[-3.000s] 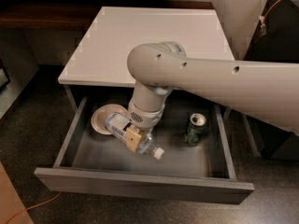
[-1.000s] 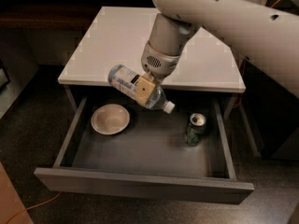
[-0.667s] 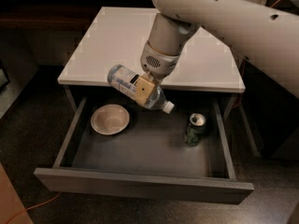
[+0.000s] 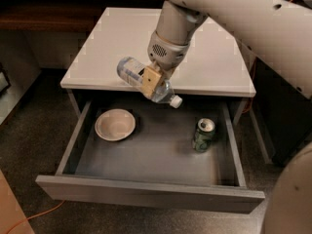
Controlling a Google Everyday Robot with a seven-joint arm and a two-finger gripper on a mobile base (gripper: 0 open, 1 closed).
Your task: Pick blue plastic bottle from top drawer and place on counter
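Our arm (image 4: 234, 13) reaches down from the upper right, our gripper (image 4: 154, 84) hanging over the counter's (image 4: 97, 57) front edge, tan fingers (image 4: 149, 80) clamped across the tilted blue plastic bottle (image 4: 129, 71).

Tool (image 4: 153, 84) at front edge of table (image 4: 105, 48), above open top drawer (image 4: 146, 194), clamped across blue plastic bottle (image 4: 128, 70). Bottle midsection hidden behind beige finger pad (image 4: 148, 81); far finger hidden behind bottle. Label print too small to read. Arm (image 4: 243, 18) cut off by top and right edges, covers table's rear right. Can (image 4: 203, 134) markings illegible. Drawer's rear hidden under table edge. Orange cable (image 4: 29, 218) cut off bottom left. Blurred pale shape (image 4: 292, 199) bottom right, unidentifiable.
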